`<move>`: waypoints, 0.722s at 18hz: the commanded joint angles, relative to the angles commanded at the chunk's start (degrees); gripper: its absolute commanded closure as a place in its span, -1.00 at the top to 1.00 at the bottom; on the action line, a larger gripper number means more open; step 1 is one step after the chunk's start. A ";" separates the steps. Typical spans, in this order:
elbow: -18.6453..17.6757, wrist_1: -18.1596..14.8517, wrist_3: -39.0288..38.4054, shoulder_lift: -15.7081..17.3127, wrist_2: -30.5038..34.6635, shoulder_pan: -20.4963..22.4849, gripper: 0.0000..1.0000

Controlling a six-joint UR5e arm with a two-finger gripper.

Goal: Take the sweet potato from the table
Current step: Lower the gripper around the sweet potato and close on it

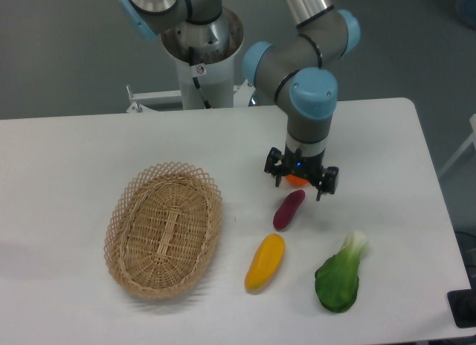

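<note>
White tabletop (74, 152) with rounded corners, mostly bare. On it I see an oval wicker basket (164, 229) left of centre, nothing inside. Right of the basket, a dark purple sweet potato (288, 209) lies tilted, upper end toward the far right. Just behind it, an orange (296, 179), mostly hidden under my gripper (300, 178); can't tell if the orange and the sweet potato touch. In front of the sweet potato, close but apart, a yellow squash (265, 261), tilted the same way. Right of the squash, a green bok choy (341, 276), pale stem end pointing away, near the front right edge.
</note>
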 joint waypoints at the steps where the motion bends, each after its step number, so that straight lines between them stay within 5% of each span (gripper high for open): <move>1: -0.09 0.70 0.09 -0.61 0.17 -0.52 1.00; 11: -0.53 4.83 0.00 -3.87 1.50 -2.20 1.00; 13: -0.70 5.27 -0.18 -3.87 1.50 -2.20 0.81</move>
